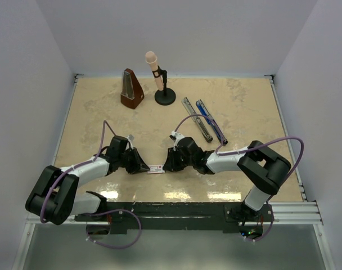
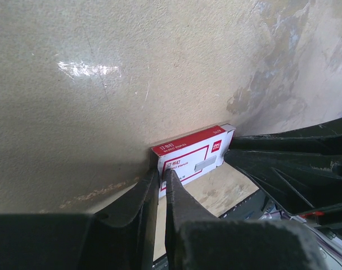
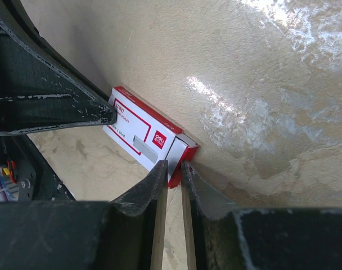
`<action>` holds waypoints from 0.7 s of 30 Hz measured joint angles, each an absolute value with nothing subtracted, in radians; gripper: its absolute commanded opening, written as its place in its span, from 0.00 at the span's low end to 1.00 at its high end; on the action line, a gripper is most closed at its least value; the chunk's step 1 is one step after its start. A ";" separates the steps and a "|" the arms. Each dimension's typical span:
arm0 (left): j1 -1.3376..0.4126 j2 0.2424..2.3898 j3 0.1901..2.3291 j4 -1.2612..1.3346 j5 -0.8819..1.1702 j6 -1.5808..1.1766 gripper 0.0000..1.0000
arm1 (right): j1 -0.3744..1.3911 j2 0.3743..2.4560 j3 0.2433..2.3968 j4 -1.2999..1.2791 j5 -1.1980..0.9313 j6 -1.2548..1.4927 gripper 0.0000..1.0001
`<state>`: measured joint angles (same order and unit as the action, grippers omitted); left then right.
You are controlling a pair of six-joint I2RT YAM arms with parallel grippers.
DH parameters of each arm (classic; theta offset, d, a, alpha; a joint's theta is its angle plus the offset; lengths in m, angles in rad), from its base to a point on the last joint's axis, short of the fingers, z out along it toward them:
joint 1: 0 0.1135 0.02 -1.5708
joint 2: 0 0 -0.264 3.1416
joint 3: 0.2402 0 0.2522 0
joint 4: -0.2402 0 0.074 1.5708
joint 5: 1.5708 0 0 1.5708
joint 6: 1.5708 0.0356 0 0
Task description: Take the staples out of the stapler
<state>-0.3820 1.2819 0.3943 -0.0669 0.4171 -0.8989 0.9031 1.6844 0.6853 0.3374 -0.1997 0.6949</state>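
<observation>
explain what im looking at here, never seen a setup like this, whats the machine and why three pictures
Two robot arms are bolted to a table's near edge. One picture looks down from above; the other two come from cameras on each wrist. The left gripper and right gripper meet at a small white box with red label, each pinching one end of it. Farther back lie an opened blue-and-black stapler, a brown metronome and a microphone on a stand.
</observation>
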 measured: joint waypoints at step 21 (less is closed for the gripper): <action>-0.396 1.283 0.395 -0.067 0.402 -0.903 0.14 | 0.918 1.682 0.686 0.326 -0.149 0.699 0.10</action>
<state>-0.3962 1.2831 0.3954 -0.0666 0.4019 -0.9028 0.9184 1.6821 0.6857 0.3260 -0.1486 0.6991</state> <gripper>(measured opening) 0.143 0.114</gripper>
